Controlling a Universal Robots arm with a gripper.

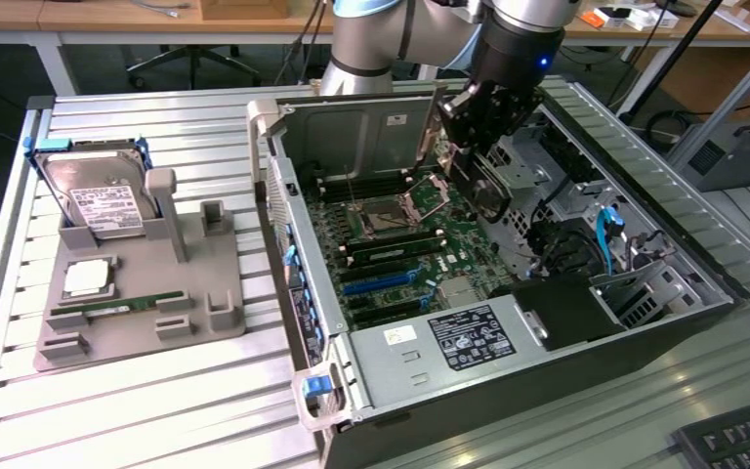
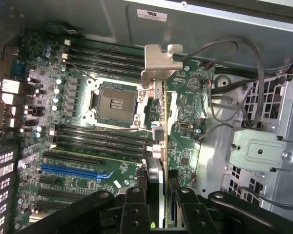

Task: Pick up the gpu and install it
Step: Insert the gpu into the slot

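Gpu [image 2: 158,141] is pinched edge-on by gripper [image 2: 158,197] over motherboard [image 2: 78,190], beside CPU socket [image 2: 115,102], inside case [image 1: 506,376]. Card should be kept upright and squared to blue slot [image 2: 73,170].

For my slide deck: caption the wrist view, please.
The hand holds the gpu edge-on over the motherboard inside the open computer case.

The room above the motherboard [image 1: 395,259] is open from the top, walled by the raised metal panel [image 1: 349,137] behind and by the drive cage [image 1: 636,293] with its cables [image 1: 605,234] on the exterior view's right. The gpu [image 2: 160,97], clamped in the gripper [image 2: 158,200], hangs in that gap; grey wires [image 2: 219,105] seem to run close beside it.
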